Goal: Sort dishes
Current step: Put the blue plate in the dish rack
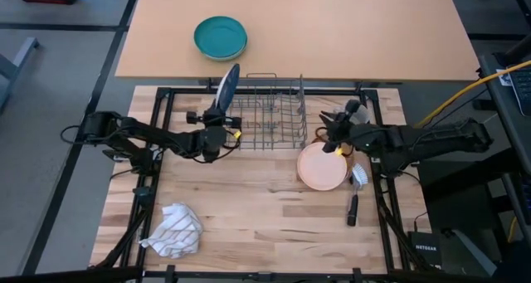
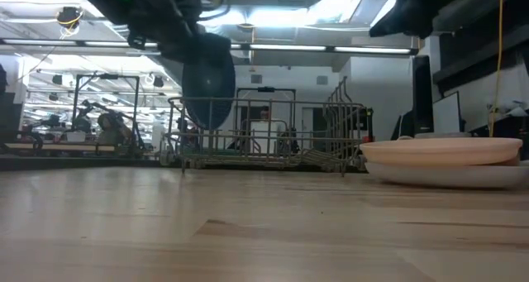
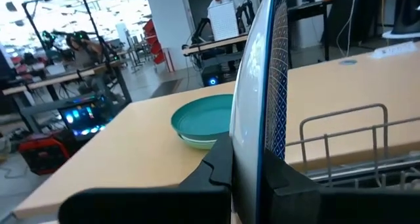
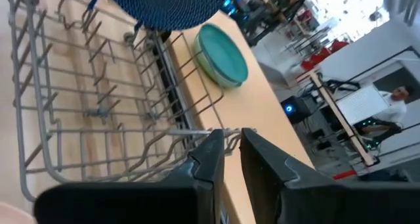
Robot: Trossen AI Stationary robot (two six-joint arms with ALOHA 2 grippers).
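My left gripper (image 1: 217, 117) is shut on a blue plate (image 1: 226, 85) that stands on edge over the far left corner of the wire dish rack (image 1: 267, 113). In the low view the blue plate (image 2: 207, 79) hangs clear of the table; whether it touches the rack I cannot tell. A peach-pink bowl (image 1: 322, 167) sits in a white plate (image 2: 446, 176) on the table to the right of the rack. My right gripper (image 4: 233, 148) hovers just to the right of the rack, slightly open, with nothing between its fingers. The mug does not show clearly. My left gripper pinches the blue plate's rim (image 3: 252, 155) between its two fingers, one finger on each face. The fingers come level from the table's near side. The plate stands upright on edge above them, leaning slightly, clear of the table.
A teal-green bowl (image 1: 221, 36) sits on the far, lighter table behind the rack. A white striped cloth (image 1: 176, 231) lies crumpled at the near left. A small dark object (image 1: 353, 208) lies near the bowl, toward the right edge. Bare wood spans the near middle.
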